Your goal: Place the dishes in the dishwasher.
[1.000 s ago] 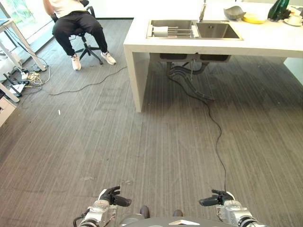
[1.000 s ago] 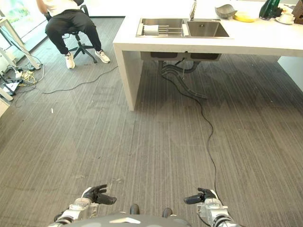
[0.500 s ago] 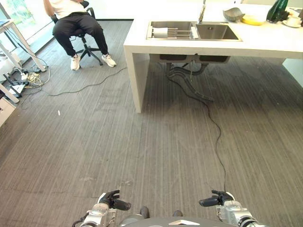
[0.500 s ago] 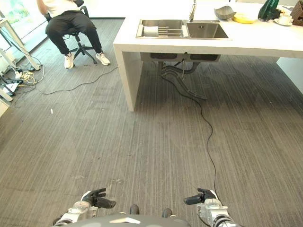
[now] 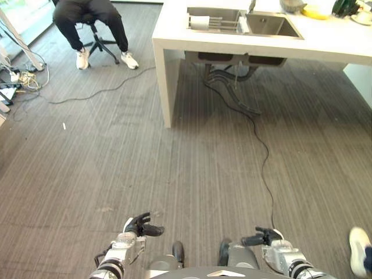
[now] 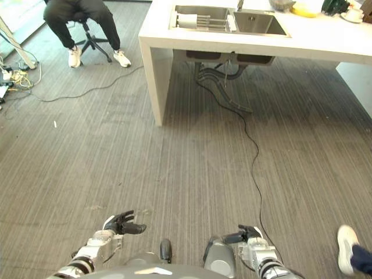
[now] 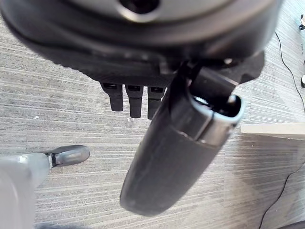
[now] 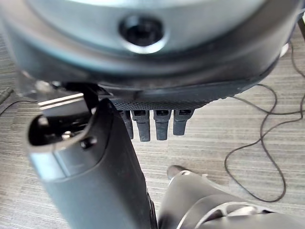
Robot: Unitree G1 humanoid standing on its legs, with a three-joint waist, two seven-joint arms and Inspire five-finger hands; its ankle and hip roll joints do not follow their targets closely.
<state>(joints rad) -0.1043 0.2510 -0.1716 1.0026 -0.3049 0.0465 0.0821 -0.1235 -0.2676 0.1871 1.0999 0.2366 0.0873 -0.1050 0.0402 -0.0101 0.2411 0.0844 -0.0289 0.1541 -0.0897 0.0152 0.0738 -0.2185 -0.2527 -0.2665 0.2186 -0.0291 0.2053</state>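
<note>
Left hand is seen low at the lower left of the head views, fingers relaxed and extended, nothing held. In the left wrist view the same hand shows its fingers straight over bare grey carpet, thumb standing out in front; a white surface edge shows past it, which the head views place far ahead.

Right hand is seen at the lower right of the head views, also loose and empty. Its wrist view shows the hand with short straight fingers above carpet and a looping black cord.

Dishes are located only in the head views, far off on the white surface: a grey bowl and a yellow dish beside it at the far right, a cup on a saucer further right, partly cropped. A double sink is set in the surface, with a rack and a white roll-shaped item in its left basin.

At upper left a seated person on a wheeled chair is seen, with a cable tangle on the floor nearby. A long black cord runs from under the sink across the carpet. A person's white shoe shows at the lower right edge.
</note>
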